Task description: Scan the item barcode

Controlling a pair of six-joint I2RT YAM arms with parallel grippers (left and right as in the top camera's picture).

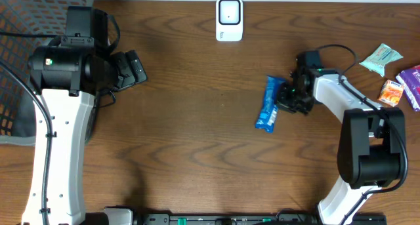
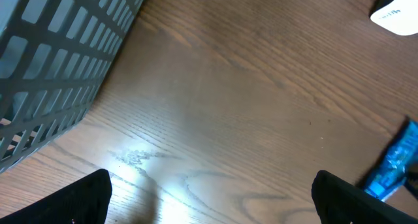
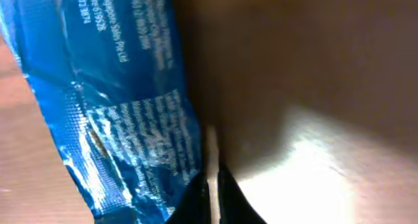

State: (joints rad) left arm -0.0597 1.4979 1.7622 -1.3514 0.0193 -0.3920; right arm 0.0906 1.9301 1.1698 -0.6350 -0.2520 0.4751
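Observation:
The item, a blue snack packet (image 1: 270, 103) with white print, lies on the wooden table right of centre; it also shows in the left wrist view (image 2: 392, 165) and fills the left of the right wrist view (image 3: 117, 87). My right gripper (image 1: 287, 97) sits at the packet's right edge. Its fingers (image 3: 213, 198) are pressed together on a thin pale strip along that edge. A white scanner (image 1: 229, 18) stands at the table's far middle, its corner visible in the left wrist view (image 2: 395, 18). My left gripper (image 1: 134, 69) hovers at the left, fingers (image 2: 212, 198) spread wide over bare wood.
A grey mesh basket (image 1: 26, 28) fills the far left corner, close beside the left arm (image 2: 52, 67). At the right edge lie a teal packet (image 1: 380, 59), an orange packet (image 1: 392, 92) and a purple packet (image 1: 412, 84).

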